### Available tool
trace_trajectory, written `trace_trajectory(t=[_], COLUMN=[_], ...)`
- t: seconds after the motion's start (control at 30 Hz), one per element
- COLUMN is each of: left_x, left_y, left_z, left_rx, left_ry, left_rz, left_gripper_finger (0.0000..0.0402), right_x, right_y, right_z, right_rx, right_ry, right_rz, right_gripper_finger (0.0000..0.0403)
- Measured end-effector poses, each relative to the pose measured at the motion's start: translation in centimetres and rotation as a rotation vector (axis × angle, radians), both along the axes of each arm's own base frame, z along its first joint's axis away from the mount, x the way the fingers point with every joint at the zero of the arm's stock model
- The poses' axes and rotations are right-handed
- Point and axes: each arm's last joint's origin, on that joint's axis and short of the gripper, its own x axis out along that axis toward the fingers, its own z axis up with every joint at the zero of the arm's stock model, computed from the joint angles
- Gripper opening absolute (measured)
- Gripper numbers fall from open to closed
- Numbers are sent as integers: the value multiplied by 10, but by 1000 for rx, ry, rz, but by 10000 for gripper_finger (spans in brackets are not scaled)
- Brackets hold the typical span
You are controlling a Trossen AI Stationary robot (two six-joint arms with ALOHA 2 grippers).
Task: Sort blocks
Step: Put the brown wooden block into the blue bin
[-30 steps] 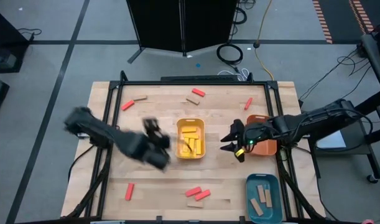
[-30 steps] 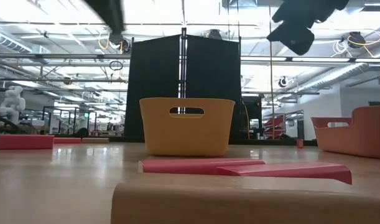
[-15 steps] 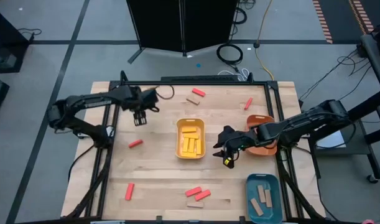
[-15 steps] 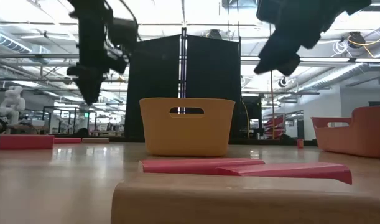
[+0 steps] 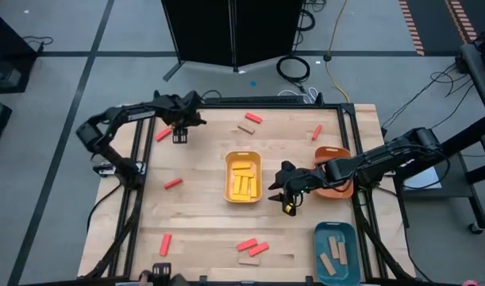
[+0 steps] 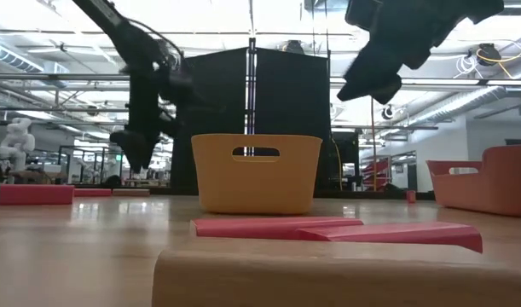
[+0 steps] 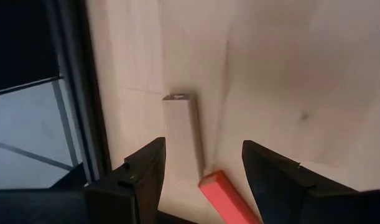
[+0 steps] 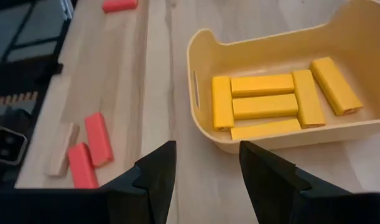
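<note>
Hovering my left gripper (image 7: 202, 180), fingers wide and empty, over a tan block (image 7: 182, 134) touching a red block (image 7: 230, 198), I risk pinching both; right gripper (image 8: 205, 171) open, idle.

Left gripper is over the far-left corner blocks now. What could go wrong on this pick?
1. The tan block and a red block lie close together at one end. The open left gripper may catch both or knock the red one aside.
2. Both sit close to the table's black edge rail, so a nudged block could slide off.
3. The right gripper, open and empty, hangs close beside the yellow tray; a careless swing might bump it.
</note>
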Motion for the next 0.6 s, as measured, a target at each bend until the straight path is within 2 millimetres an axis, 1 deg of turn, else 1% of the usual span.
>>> trace_trajectory(t=[0.17, 0.3, 0.43, 0.6], left_x=[-4, -13, -22, -21], left_y=[18, 31, 41, 48], left_z=[-21, -34, -41, -43], left_rx=[-25, -44, -70, -73], left_ry=[53, 79, 101, 98], left_rz=[15, 60, 88, 119], left_gripper_finger=[209, 209, 209, 209], right_x=[0, 0, 0, 0], right_y=[0, 0, 0, 0], right_z=[0, -1, -1, -1], right_rx=[-28, -36, -50, -51], right_ry=[0, 5, 3, 3], right_rz=[26, 35, 46, 46], right_gripper_finger=[169, 169, 169, 169])
